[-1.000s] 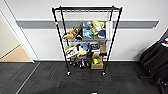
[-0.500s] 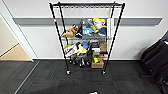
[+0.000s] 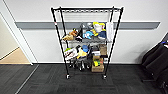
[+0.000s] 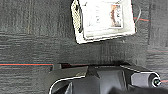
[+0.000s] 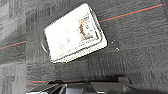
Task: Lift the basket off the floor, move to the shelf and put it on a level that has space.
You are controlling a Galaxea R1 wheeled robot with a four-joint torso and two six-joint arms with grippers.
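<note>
Head view has the shelf (image 3: 86,41) lower in the picture than half a second ago, and the whole scene has shifted with it, so the camera has moved, not the rack. It stands on the floor (image 3: 50,80) against a white wall (image 3: 140,42) with a grey band; its top level (image 3: 86,10) is bare black wire, while the two tiers below hold toys (image 3: 82,33) and cardboard boxes (image 3: 98,63). A dark bag (image 3: 156,62) sits at the right edge, and tan wooden flooring (image 3: 15,57) shows through a doorway at left. Both wrist views look straight down at carpet crossed by thin red lines (image 4: 25,64), ground the head camera does not take in. There the basket (image 4: 103,20) rests on the carpet, its white lining (image 5: 72,33) facing up, a dark loop handle (image 4: 79,17) at one end and something printed in orange and brown lying inside. It stands apart from both arms, touched by neither. Each wrist camera hangs above it with a dark part of the robot (image 4: 100,80) in the near foreground. Whether either gripper's fingers are apart or together cannot be told from these pictures.
</note>
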